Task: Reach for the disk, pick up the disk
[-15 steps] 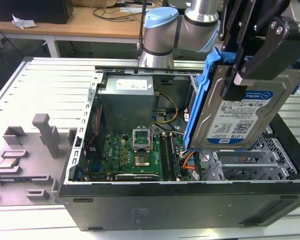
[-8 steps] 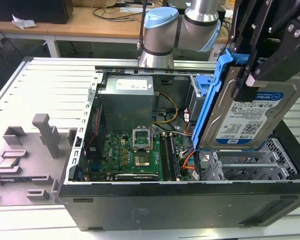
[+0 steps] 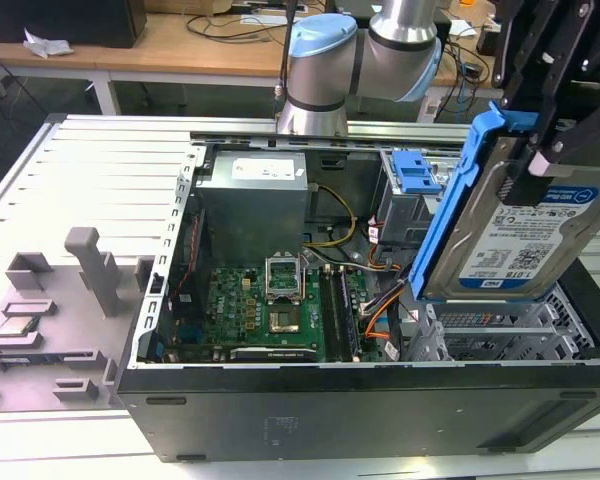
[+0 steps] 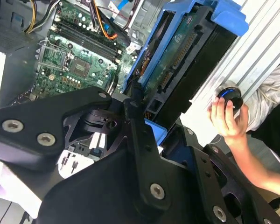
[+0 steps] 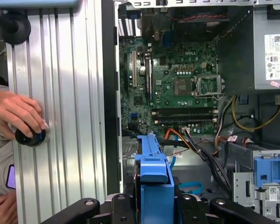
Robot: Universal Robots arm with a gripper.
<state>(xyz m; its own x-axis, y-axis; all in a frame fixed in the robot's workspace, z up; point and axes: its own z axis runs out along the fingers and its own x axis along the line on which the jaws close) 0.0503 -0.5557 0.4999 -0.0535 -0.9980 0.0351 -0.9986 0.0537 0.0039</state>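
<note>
The open case (image 3: 380,400) takes up most of the exterior view, lying on a ribbed metal table (image 3: 90,170) with the arm (image 3: 360,50) behind it and the board (image 3: 260,310) flat on the case floor, the power supply (image 3: 252,205) beyond it. Above the case, at the exterior view's right, the disk (image 3: 525,235) hangs clear of the drive bay — lifted, tilted, its label facing the camera and its blue frame (image 3: 450,200) running up the near edge. The gripper (image 3: 550,165) is closed on it: one dark finger crosses the top of the label face, and in the second wrist view the gripper (image 4: 144,105) clamps the disk (image 4: 186,60) across its thickness, with the underside circuit board and connector showing. In the first wrist view the frame (image 5: 151,168) points away from the fingers over the case interior. So the pick looks done, the disk off every support. I judge it stiff and fairly dense for its size, with smooth metal faces that could slip in a light pinch; the bare circuit side is the fragile part, so the flat faces near the frame rails seem the safer hold. A person's hand (image 5: 16,112) rests on a round knob (image 5: 31,136) on the table, beside the case — well apart from the disk.
</note>
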